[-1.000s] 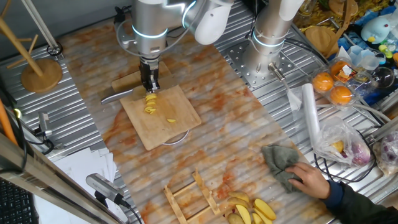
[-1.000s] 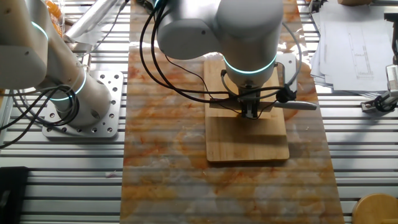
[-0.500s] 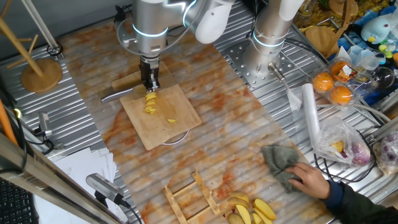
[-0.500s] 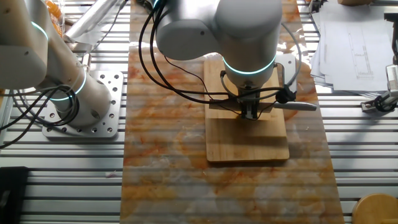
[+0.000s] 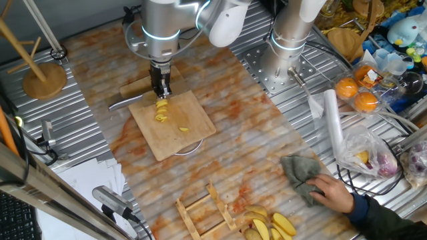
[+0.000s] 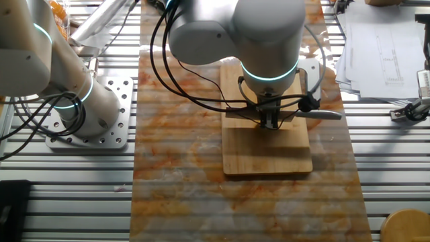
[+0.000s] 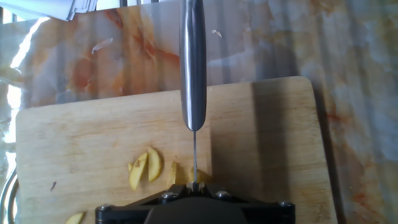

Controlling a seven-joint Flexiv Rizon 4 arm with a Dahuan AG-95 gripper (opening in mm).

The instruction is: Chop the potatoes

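Observation:
A bamboo cutting board (image 5: 190, 110) lies on the marbled mat, and also shows in the other fixed view (image 6: 269, 158) and the hand view (image 7: 81, 137). Thin yellow potato slices (image 5: 161, 111) lie on it just below my gripper (image 5: 160, 93), with one more slice (image 5: 183, 130) nearer the front. In the hand view the slices (image 7: 146, 169) lie left of the blade. My gripper (image 7: 194, 185) is shut on a knife whose thin blade (image 7: 194, 155) stands edge-down over the board. Its steel handle (image 7: 193, 62) points away past the board's edge (image 6: 321, 115).
A pile of larger yellow wedges (image 5: 270, 227) lies beside a wooden rack (image 5: 203, 210) at the front. A person's hand holds a grey cloth (image 5: 303, 177) at the right. Oranges (image 5: 357, 93), bags, a second arm base (image 5: 287, 40) and a wooden stand (image 5: 43, 77) ring the mat.

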